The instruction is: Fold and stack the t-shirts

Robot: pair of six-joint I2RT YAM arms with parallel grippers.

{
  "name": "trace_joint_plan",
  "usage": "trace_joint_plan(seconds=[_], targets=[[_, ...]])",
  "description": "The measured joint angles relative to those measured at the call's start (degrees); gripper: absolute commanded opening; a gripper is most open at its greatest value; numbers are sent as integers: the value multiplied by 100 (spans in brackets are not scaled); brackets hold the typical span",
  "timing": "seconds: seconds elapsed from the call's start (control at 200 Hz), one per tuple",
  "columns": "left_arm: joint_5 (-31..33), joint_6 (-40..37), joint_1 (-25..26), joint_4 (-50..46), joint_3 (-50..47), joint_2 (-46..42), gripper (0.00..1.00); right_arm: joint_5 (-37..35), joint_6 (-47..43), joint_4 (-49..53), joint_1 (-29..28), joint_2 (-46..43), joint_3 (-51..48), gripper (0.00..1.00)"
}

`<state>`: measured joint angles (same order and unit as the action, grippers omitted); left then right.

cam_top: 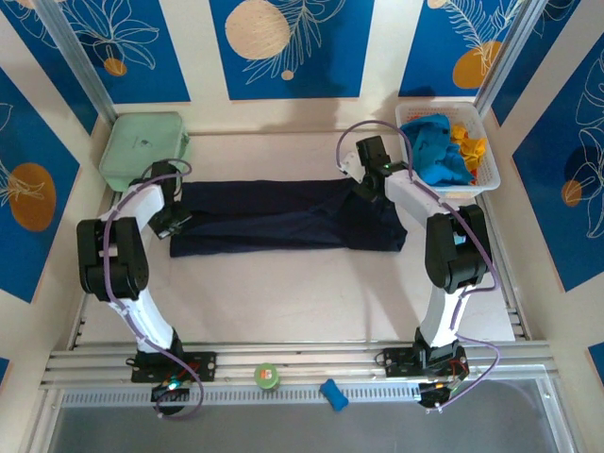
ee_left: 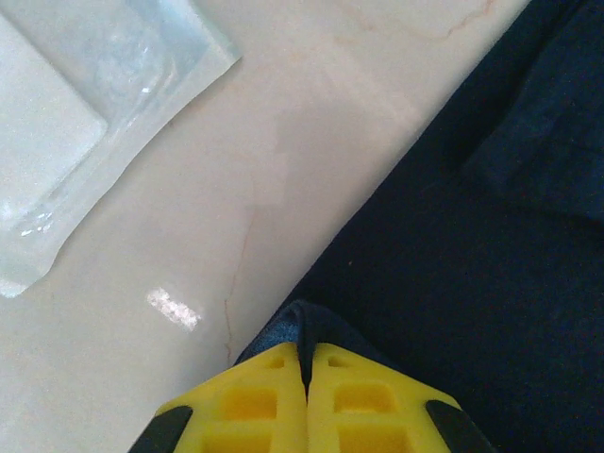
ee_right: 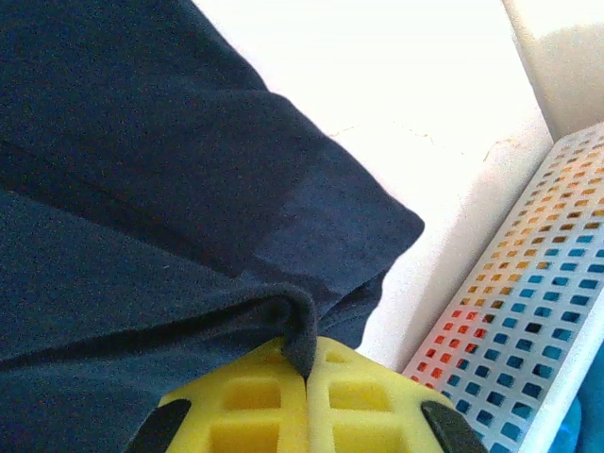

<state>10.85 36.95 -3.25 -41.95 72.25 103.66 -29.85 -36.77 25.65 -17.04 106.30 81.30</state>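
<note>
A large dark navy t-shirt (cam_top: 283, 215) lies across the middle of the table as a long folded band. My left gripper (cam_top: 173, 223) is at its left end, shut on a pinch of the navy cloth (ee_left: 304, 326). At the band's right end my right gripper (cam_top: 363, 187) is shut on a bunched fold of the same shirt (ee_right: 300, 335). A turquoise-blue t-shirt (cam_top: 436, 151) and an orange-yellow t-shirt (cam_top: 469, 146) lie crumpled in the white mesh basket (cam_top: 491, 175) at the back right.
A pale mint-green plastic box (cam_top: 143, 146) stands at the back left; its corner (ee_left: 75, 113) is close to my left gripper. The basket's mesh wall (ee_right: 528, 302) is just right of my right gripper. A green tape roll (cam_top: 267, 376) and a small blue object (cam_top: 333, 394) rest on the front rail.
</note>
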Motion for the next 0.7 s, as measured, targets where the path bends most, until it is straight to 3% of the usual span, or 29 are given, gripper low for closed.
trace_joint_plan(seconds=[0.205, 0.375, 0.54, 0.7], targets=[[35, -22, 0, 70, 83, 221, 28, 0, 151, 105, 4, 44, 94, 0], [35, -33, -2, 111, 83, 227, 63, 2, 186, 111, 2, 299, 334, 0], [13, -111, 0, 114, 83, 201, 74, 4, 13, 114, -50, 577, 535, 0], [-33, -181, 0, 107, 81, -15, 78, 2, -267, 83, -129, 887, 909, 0]])
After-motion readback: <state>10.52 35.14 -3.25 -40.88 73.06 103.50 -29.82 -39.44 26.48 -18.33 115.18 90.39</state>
